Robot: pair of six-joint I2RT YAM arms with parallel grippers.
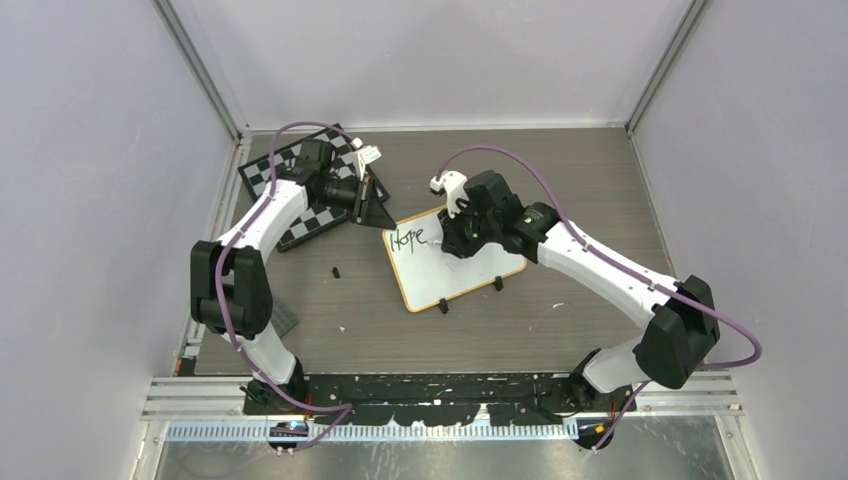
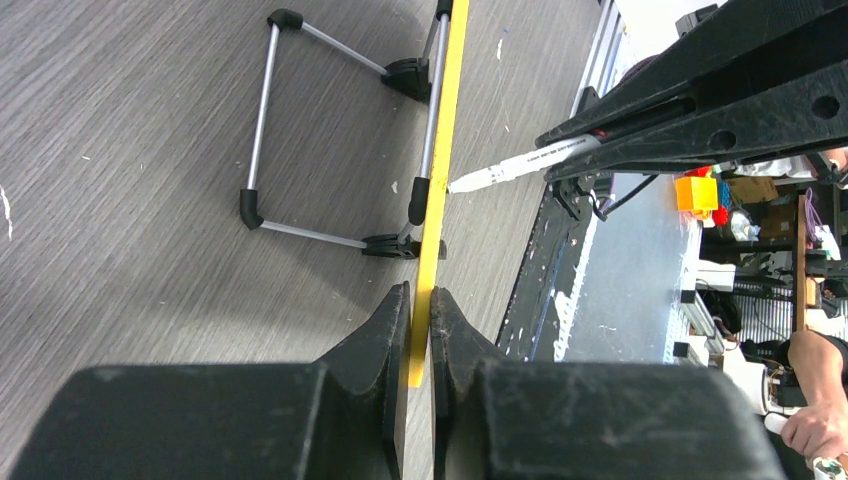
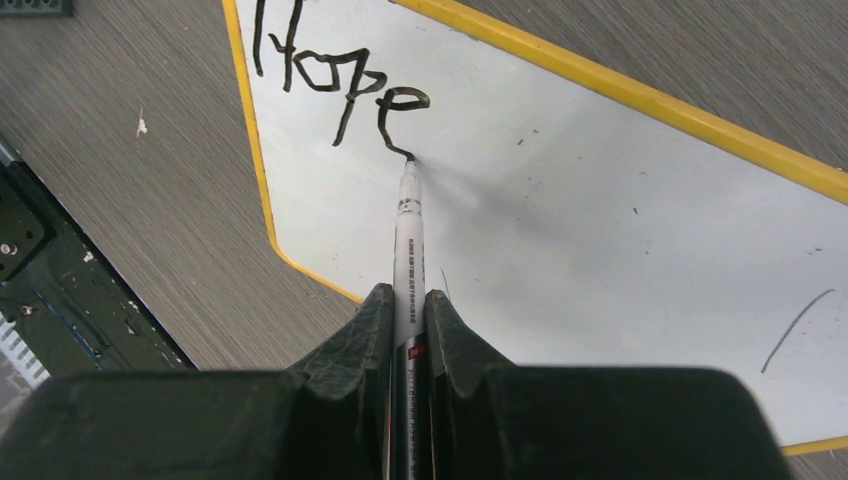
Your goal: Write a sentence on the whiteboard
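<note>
Black lettering (image 3: 335, 75) reads "Hope" on the whiteboard (image 1: 460, 270), which sits on the desk (image 1: 560, 330). My right end effector (image 3: 408, 300) pinches the marker (image 3: 408, 230), its tip touching just after the "e". My left end effector (image 2: 421, 300) clamps the yellow rim (image 2: 440, 130), probably steadying it against my strokes.

open table (image 1: 590, 180) lies right of the whiteboard (image 1: 455, 272); the chessboard (image 1: 308, 226) and a small black piece (image 1: 336, 271) crowd its left.

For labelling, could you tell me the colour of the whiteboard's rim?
Yellow rim, clearest from the right wrist.
</note>
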